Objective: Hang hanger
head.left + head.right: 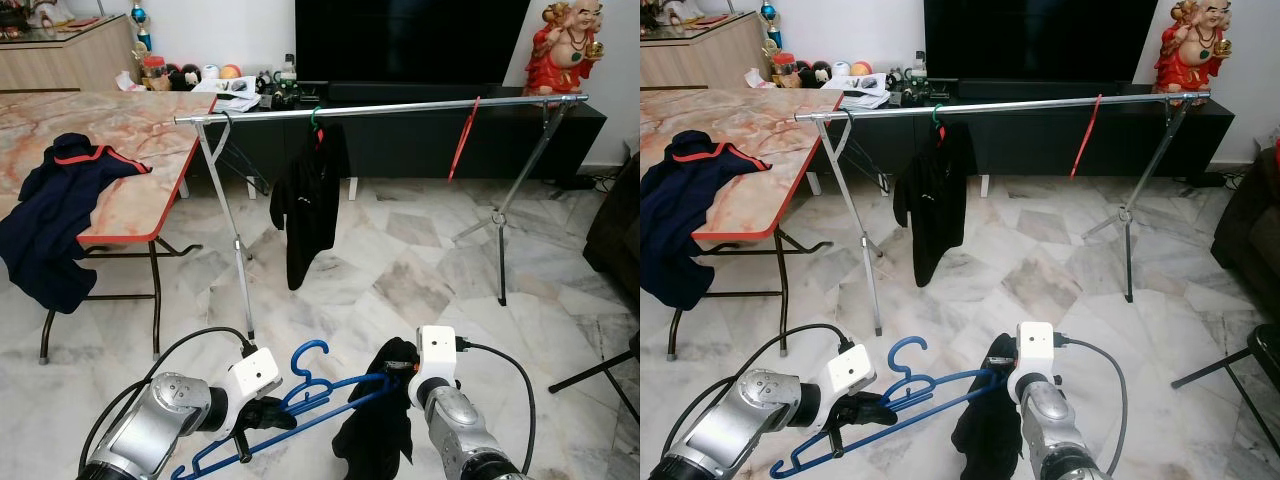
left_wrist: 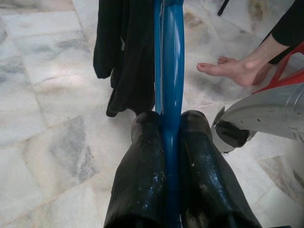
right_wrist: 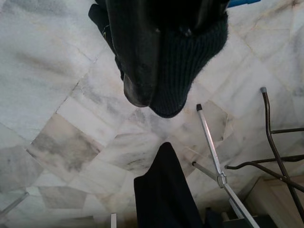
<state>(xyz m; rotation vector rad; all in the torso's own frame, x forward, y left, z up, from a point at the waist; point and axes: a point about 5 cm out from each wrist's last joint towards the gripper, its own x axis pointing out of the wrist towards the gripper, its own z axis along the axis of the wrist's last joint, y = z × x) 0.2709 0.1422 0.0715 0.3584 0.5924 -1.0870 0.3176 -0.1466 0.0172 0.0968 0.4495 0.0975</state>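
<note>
I take the clothes rack (image 1: 400,107) as my landmark. It is a silver rail on crossed legs, standing on the marble floor (image 1: 400,270) in front of a black TV cabinet (image 1: 420,140).

My left pincer (image 1: 262,412) is well in front of the rack, low, near its left leg side. Its two black fingers (image 2: 142,185) are clamped together on the blue hanger (image 1: 300,400); in the left wrist view the blue bar runs straight between them. The hanger's hook (image 1: 310,355) points up, toward the rack. So the hanger is not on the rail yet, it is in my pincers, above the floor.

My right pincer (image 1: 400,372) is also in front of the rack, approx. under the rail's middle, at the other end of the blue hanger. It is closed on a black garment (image 1: 375,430) that hangs down from there. In the right wrist view one black finger (image 3: 135,52) presses against dark knitted cloth.

On the rail: a black shirt (image 1: 305,200) on a green hook (image 1: 316,117), left of middle, and a red hanger (image 1: 463,140) further right, apart from the shirt.

Left of the rack is a marble-pattern table (image 1: 120,140) w/ red edge; a navy garment (image 1: 50,220) lies over its near corner. Behind the rack's right end a red figurine (image 1: 565,45) stands on the cabinet. In the left wrist view a person's bare foot (image 2: 232,69) is on the floor near me.
</note>
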